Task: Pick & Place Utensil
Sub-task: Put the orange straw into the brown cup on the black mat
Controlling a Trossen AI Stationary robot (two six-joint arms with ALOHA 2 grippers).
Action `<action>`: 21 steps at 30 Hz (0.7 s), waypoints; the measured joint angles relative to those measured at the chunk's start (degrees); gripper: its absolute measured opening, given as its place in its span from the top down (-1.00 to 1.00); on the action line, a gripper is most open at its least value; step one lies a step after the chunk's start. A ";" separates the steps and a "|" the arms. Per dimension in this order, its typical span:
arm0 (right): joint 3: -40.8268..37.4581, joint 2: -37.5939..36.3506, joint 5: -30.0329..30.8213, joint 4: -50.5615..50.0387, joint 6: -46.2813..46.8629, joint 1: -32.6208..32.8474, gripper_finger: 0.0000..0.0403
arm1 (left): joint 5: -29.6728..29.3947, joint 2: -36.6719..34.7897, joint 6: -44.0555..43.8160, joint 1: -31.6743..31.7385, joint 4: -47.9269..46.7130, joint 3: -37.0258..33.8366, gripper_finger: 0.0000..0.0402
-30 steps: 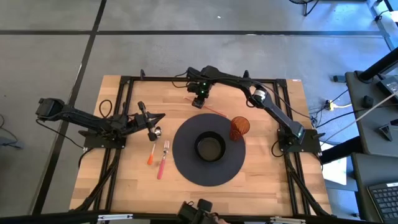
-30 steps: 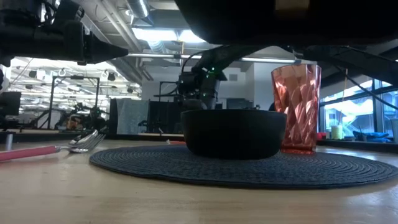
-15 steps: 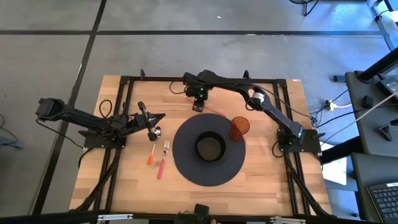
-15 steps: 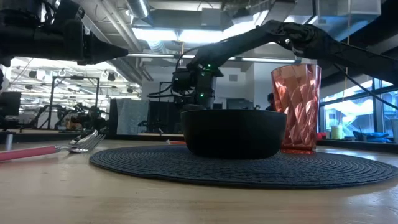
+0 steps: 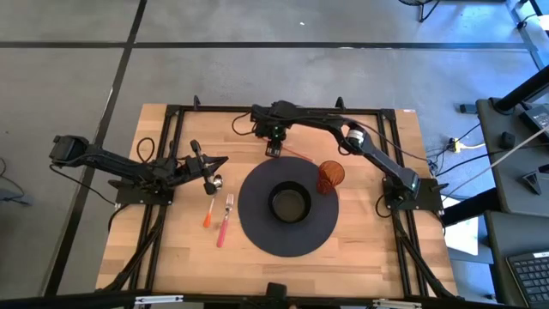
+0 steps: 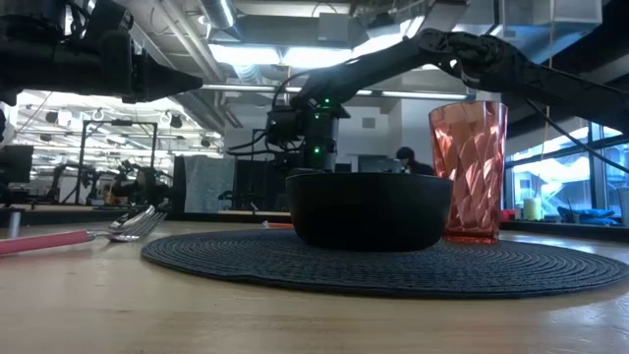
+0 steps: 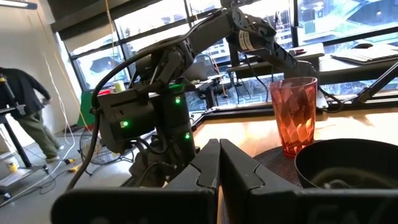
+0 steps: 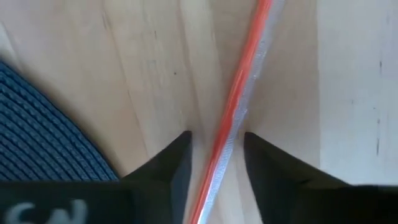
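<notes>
Reaching across the table's far edge, the right gripper (image 8: 214, 155) points straight down, fingers apart astride a thin orange utensil (image 8: 239, 93); the left gripper (image 5: 210, 174) waits, fingers together.

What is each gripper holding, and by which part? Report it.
Nothing is held. The right gripper is open, its fingers astride the orange utensil lying on the table. The left gripper is shut and empty.
</notes>
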 joint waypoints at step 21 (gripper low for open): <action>0.63 -7.47 0.08 5.08 -2.31 0.11 0.99 | -0.08 0.00 0.00 0.00 0.00 0.00 0.99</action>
